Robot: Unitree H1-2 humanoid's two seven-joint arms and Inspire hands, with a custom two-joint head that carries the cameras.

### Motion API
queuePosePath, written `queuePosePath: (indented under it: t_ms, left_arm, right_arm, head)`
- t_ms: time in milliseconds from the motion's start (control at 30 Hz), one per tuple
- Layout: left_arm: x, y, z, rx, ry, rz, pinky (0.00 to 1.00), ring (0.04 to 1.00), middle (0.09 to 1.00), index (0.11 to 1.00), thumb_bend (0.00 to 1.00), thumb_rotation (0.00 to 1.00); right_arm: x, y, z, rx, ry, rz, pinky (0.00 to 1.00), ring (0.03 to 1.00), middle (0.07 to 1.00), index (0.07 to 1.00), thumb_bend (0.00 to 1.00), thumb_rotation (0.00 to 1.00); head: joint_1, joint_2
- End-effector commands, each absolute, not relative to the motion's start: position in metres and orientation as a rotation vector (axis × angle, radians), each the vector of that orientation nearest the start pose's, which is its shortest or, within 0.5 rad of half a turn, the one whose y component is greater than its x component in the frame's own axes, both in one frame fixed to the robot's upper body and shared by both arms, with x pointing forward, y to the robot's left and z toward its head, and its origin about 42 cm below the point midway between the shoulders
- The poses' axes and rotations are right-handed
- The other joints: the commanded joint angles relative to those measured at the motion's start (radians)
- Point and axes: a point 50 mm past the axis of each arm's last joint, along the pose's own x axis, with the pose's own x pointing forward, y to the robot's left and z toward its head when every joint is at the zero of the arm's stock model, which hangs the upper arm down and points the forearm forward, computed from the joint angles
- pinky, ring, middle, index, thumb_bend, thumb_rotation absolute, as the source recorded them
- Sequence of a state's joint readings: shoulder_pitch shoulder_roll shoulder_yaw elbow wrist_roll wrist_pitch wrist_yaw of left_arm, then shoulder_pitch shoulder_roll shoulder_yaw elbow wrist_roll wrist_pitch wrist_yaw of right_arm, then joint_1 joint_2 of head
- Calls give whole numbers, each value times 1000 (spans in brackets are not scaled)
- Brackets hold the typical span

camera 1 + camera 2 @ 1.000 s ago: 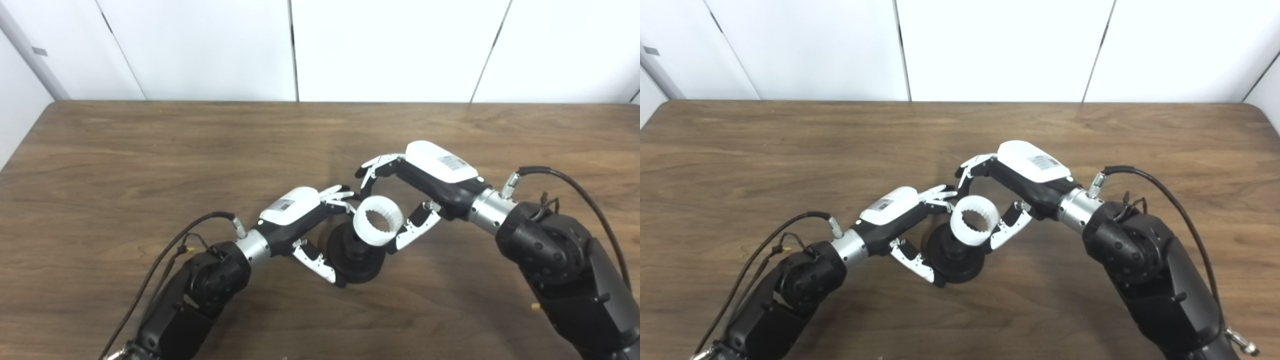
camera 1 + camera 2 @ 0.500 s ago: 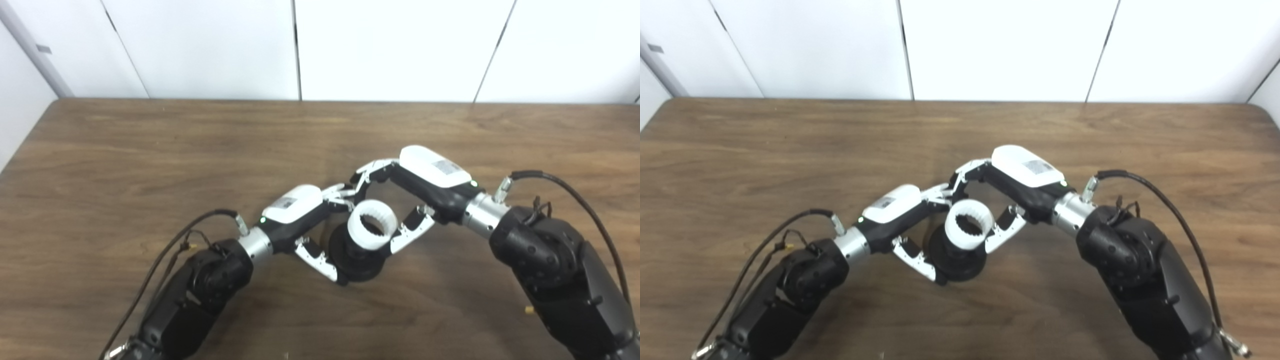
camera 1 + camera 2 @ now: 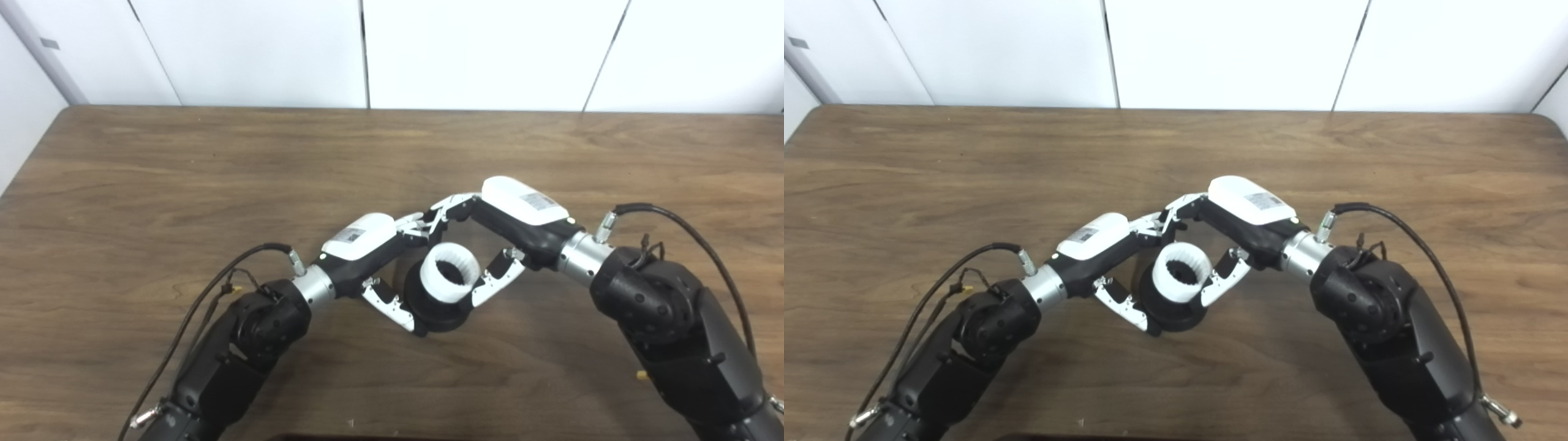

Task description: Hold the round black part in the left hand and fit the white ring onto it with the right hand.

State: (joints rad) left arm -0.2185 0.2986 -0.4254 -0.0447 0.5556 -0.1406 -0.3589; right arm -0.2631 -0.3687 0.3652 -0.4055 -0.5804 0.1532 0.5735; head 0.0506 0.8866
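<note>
White toothed plastic ring (image 3: 451, 279) sits over the round black flanged part (image 3: 436, 307), bore tilted toward 12 o'clock. Right hand (image 3: 506, 242) pinches it from 3 o'clock; left hand (image 3: 381, 263) clasps the part from 9 o'clock, above the wooden table (image 3: 184, 177).

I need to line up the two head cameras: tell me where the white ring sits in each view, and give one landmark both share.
Left eye view: the white ring lies just right of centre, between the left hand and the right hand, over the round black part.
Right eye view: the white ring lies at centre.
Shared landmark: the cable at the right wrist.
</note>
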Motion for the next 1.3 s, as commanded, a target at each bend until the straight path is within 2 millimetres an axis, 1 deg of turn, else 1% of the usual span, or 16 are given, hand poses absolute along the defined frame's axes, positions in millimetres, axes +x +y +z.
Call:
queuePosePath:
  t_ms: [0, 267, 467, 667, 800, 833, 867, 900, 967, 1033, 1267]
  left_arm:
    - [313, 162, 138, 948, -270, -821, 869, 977, 928, 484, 521, 75]
    - [313, 161, 138, 950, -276, -823, 844, 969, 925, 484, 522, 75]
    - [313, 160, 138, 941, -277, -824, 846, 971, 927, 483, 522, 74]
    - [312, 159, 139, 946, -277, -823, 844, 971, 925, 483, 522, 73]
    - [313, 160, 138, 941, -277, -823, 845, 972, 927, 483, 522, 74]
    - [313, 160, 138, 940, -276, -824, 845, 971, 927, 483, 522, 74]
    - [313, 160, 138, 940, -273, -824, 848, 974, 930, 484, 522, 73]
    - [313, 160, 138, 940, -271, -825, 851, 977, 933, 484, 522, 73]
    - [313, 160, 138, 939, -268, -825, 853, 977, 933, 484, 522, 73]
    - [313, 160, 138, 945, -266, -825, 846, 975, 932, 484, 522, 74]
    - [314, 161, 139, 950, -273, -821, 836, 966, 927, 484, 522, 73]
  right_arm:
    - [309, -177, 238, -1057, -366, 707, 722, 790, 782, 482, 520, 143]
    - [312, -173, 227, -1057, -347, 719, 723, 787, 779, 482, 519, 144]
    - [314, -170, 221, -1063, -334, 725, 721, 785, 779, 482, 519, 143]
    - [315, -170, 220, -1076, -317, 727, 717, 782, 780, 483, 520, 144]
    - [316, -175, 222, -1097, -290, 750, 720, 796, 807, 494, 521, 157]
    - [316, -176, 224, -1109, -285, 756, 718, 798, 814, 578, 698, 233]
    - [316, -177, 226, -1120, -278, 761, 711, 803, 824, 658, 821, 284]
    - [316, -178, 227, -1128, -271, 764, 707, 806, 832, 705, 871, 298]
    - [316, -179, 230, -1137, -263, 764, 702, 815, 845, 770, 920, 309]
    - [316, -181, 231, -1140, -257, 760, 701, 818, 851, 795, 936, 304]
    - [315, -184, 233, -1147, -254, 764, 699, 821, 860, 803, 934, 295]
  head:
    - [1, 1]
    - [1, 1]
    - [6, 4]
    - [6, 6]
    - [2, 5]
    - [2, 6]
    - [2, 6]
    - [0, 4]
    - [-1, 5]
    - [-1, 5]
    - [-1, 5]
